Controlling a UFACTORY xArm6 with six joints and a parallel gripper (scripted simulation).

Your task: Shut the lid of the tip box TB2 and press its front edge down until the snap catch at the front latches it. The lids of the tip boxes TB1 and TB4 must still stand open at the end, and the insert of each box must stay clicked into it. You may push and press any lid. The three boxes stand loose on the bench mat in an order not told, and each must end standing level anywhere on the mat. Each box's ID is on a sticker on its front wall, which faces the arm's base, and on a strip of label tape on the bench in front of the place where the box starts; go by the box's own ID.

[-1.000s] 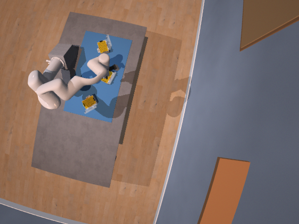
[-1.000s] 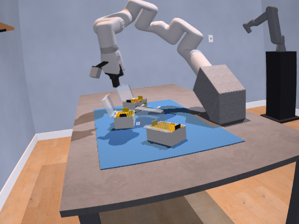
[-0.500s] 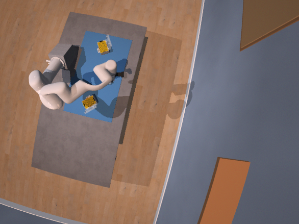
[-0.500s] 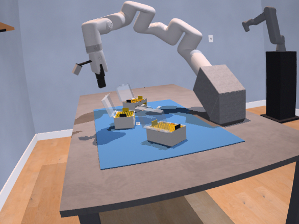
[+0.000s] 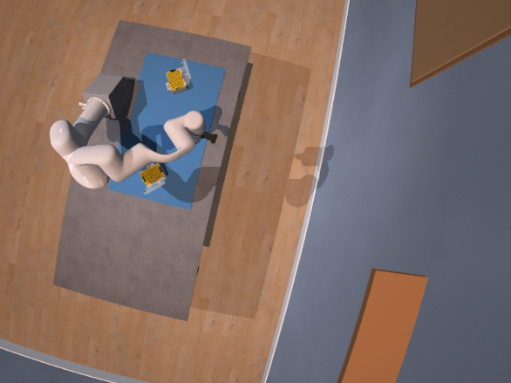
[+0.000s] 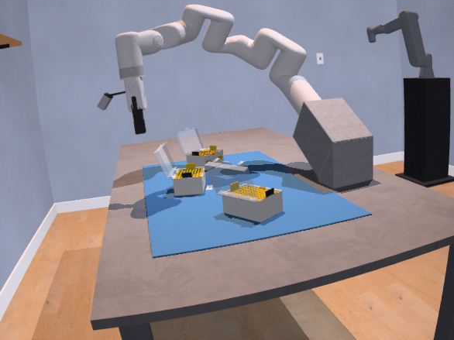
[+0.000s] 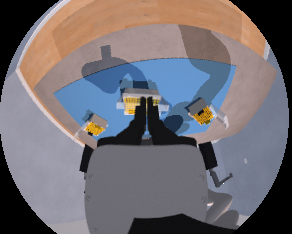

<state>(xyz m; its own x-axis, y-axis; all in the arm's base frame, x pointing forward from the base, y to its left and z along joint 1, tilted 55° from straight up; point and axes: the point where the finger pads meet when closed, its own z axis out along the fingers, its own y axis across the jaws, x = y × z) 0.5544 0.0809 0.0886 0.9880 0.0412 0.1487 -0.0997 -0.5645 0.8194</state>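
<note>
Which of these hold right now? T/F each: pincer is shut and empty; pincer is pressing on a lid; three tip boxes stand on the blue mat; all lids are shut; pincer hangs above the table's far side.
1. The pincer is shut and holds nothing. True.
2. It is pressing on a lid. False: it hangs in the air, touching no box.
3. Three tip boxes stand on the blue mat. True.
4. All lids are shut. False: the middle box's lid and the far box's lid stand open.
5. The pincer hangs above the table's far side, away from the arm's base. True.
</note>
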